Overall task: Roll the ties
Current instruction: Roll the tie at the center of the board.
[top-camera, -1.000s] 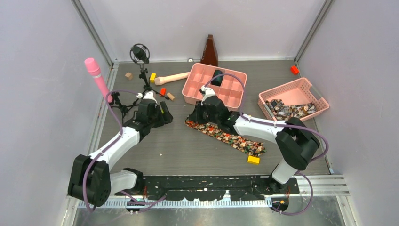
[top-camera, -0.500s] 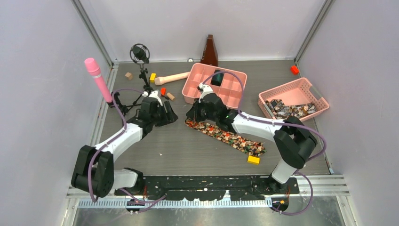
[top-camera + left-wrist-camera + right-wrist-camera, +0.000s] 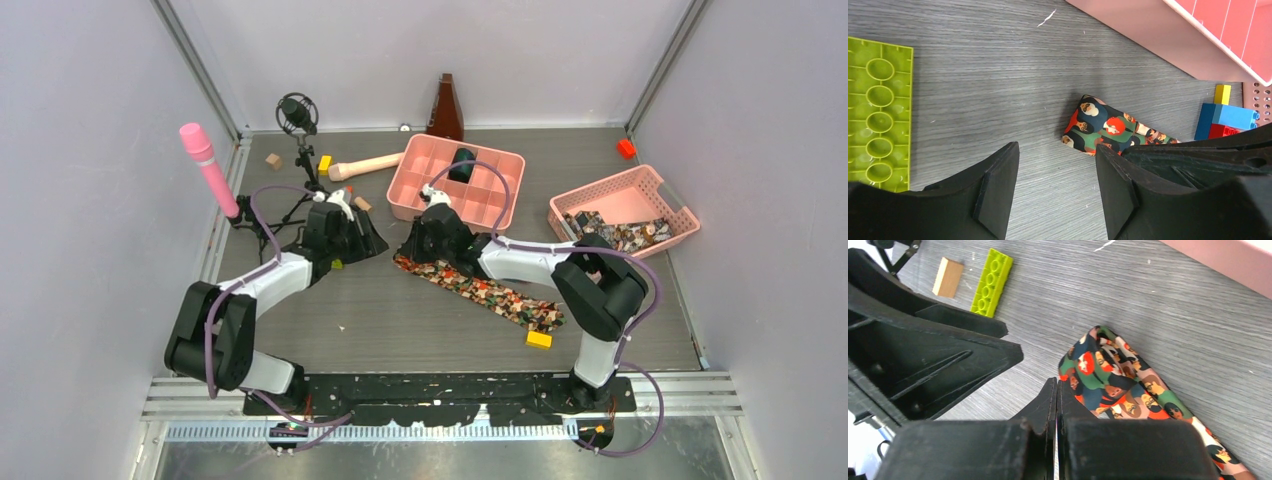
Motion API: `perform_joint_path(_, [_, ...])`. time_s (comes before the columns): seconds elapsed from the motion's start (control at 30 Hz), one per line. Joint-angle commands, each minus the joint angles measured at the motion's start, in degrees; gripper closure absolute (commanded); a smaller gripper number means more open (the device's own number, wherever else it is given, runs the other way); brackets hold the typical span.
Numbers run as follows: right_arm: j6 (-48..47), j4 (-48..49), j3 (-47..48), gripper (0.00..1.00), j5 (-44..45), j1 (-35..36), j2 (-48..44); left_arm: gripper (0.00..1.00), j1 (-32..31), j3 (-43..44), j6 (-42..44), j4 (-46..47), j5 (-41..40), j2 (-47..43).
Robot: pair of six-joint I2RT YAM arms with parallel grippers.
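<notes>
Across the middle of the counter (image 3: 380, 320) the tie (image 3: 480, 290) lies flat and unrolled. My left end effector (image 3: 1054, 167) stands open over its far end; my right end effector (image 3: 1056, 390) is closed at the fabric edge. I fear the closed tips hold too little cloth, so the end may slip when I fold it.

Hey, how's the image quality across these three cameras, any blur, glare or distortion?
Top external: even soft light, sharp, walls splaying from the wide lens. Left wrist: tie and table grain crisp, end effector fingers dark. Right wrist: sharp too, but the lower left corner is blown out white.
</notes>
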Motion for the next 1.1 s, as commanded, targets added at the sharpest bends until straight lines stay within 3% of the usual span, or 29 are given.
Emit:
perform_joint_path(0.0, [1.66, -0.44, 1.86, 1.0, 3.91, -0.5, 0.56, 0.41, 0.14, 2.07, -0.98, 4.13, 2.03, 1.04])
perform_joint_path(0.53, [2.13, -4.65, 0.47, 1.0, 8.13, -0.47, 1.6, 0.42, -0.3, 3.12, 0.05, 6.45, 6.57, 4.97])
perform_joint_path(1.07, [4.35, -8.47, -3.05, 1.0, 9.29, -0.53, -1.59, 0.35, -3.44, 4.7, 2.72, 10.04, 13.74, 10.5])
